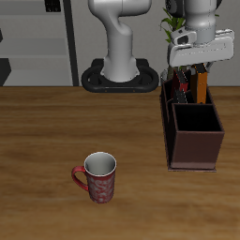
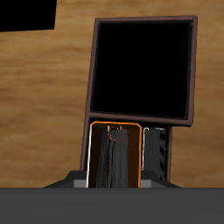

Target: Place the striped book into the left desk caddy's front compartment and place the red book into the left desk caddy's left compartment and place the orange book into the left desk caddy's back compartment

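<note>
the hand (image 1: pixel 190 75) hangs low over the back end of the left desk caddy (image 1: pixel 195 145), which lies with its long axis running from the desk's (image 1: pixel 56 131) back edge toward its front edge. the orange book (image 2: pixel 115 156) stands upright in the back compartment, spine toward the front, between the fingers (image 2: pixel 105 157); i cannot tell whether they grip it. the striped book (image 2: pixel 154 149) stands upright just beside it. the large front compartment looks dark. a red mug (image 1: pixel 97 177) sits near the desk's front edge.
</note>
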Available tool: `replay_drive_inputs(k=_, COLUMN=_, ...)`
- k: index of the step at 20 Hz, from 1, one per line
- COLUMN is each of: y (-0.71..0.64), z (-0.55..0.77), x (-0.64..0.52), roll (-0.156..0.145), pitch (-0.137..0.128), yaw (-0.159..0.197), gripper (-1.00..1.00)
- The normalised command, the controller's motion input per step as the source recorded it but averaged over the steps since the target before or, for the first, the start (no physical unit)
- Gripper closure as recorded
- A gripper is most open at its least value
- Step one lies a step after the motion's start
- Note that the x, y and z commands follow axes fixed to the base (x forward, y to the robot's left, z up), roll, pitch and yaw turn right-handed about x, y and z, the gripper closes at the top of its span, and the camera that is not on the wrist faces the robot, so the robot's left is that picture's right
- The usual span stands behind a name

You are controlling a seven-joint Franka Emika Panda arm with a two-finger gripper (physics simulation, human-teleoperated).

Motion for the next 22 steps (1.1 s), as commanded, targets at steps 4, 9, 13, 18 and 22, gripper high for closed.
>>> replay_drive_inputs(k=4, y=0.08, z=-0.1, x=0.09, roll=0.016, pitch=0.013, yaw=-0.007, gripper=1.0)
replay_drive_inputs(k=9, y=0.11, z=-0.12, x=0.06, roll=0.027, pitch=0.021, yaw=-0.001, gripper=1.0)
replay_drive_inputs(k=13, y=-0.02, z=-0.07, x=-0.02, roll=-0.001, pitch=0.016, yaw=-0.016, gripper=1.0)
replay_drive_inputs(k=18, y=0.03, z=-0.08, x=0.02, roll=0.009, pitch=0.019, yaw=-0.017, gripper=1.0)
replay_drive_inputs(k=22, y=-0.02, z=-0.11, x=-0.03, roll=0.006, pitch=0.027, yaw=-0.007, gripper=1.0)
